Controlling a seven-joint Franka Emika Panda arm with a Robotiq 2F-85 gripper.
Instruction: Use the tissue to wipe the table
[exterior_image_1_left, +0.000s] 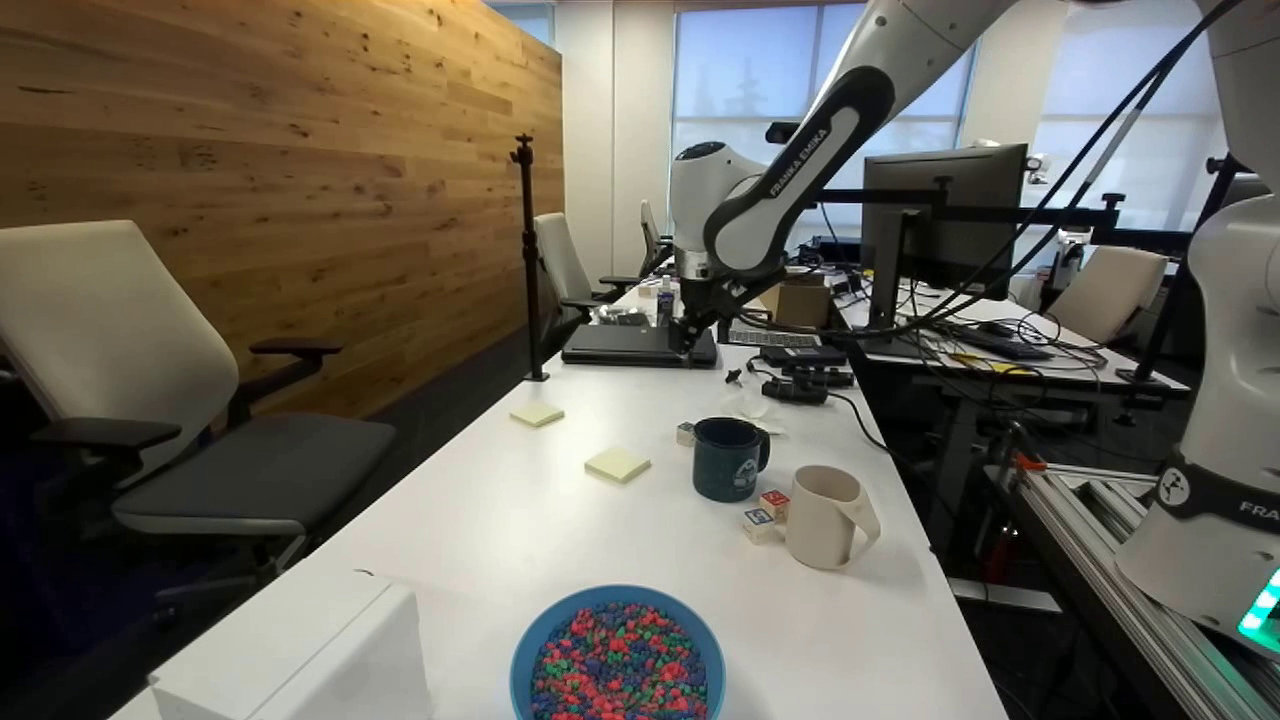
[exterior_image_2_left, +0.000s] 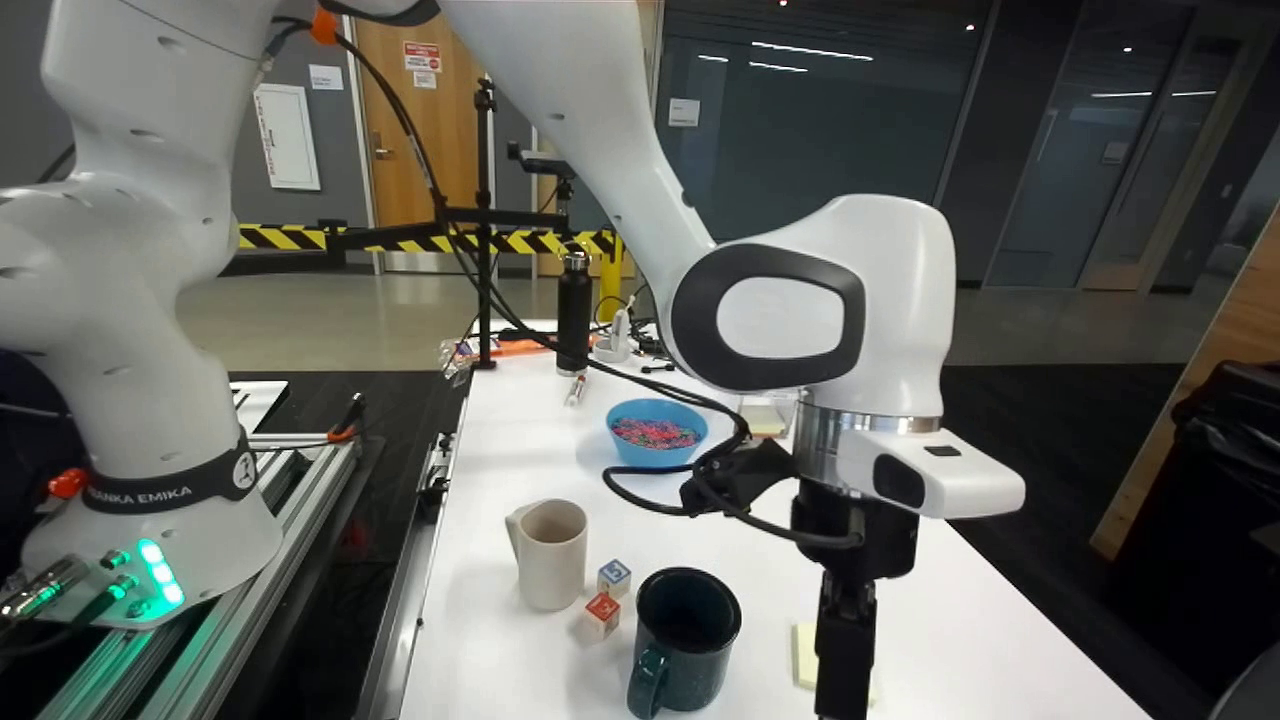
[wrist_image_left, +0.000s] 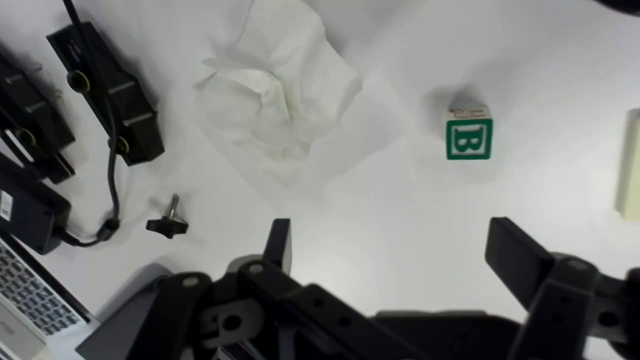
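Note:
The tissue is a crumpled, thin white sheet (wrist_image_left: 285, 95) lying on the white table (wrist_image_left: 390, 200). In the wrist view it is at upper left, ahead of the fingers. In an exterior view the tissue (exterior_image_1_left: 752, 408) shows partly behind the dark teal mug; it is not visible in the exterior view with the table (exterior_image_2_left: 980, 640) seen from the far end. My gripper (wrist_image_left: 390, 240) is open with nothing between its fingers. It is above the table, apart from the tissue. The gripper also shows in an exterior view (exterior_image_1_left: 690, 338) in front of a black flat case, and in an exterior view (exterior_image_2_left: 845, 685) with its fingertips cut off.
A teal mug (exterior_image_1_left: 722, 475), a cream mug (exterior_image_1_left: 825, 520), letter blocks (exterior_image_1_left: 760, 525) and yellow note pads (exterior_image_1_left: 617, 464) stand near the tissue. A green B block (wrist_image_left: 469, 137) is right of it. Black clamps (wrist_image_left: 112, 95) and a screw knob (wrist_image_left: 167, 225) lie left. A blue bowl (exterior_image_2_left: 657, 450) is farther off.

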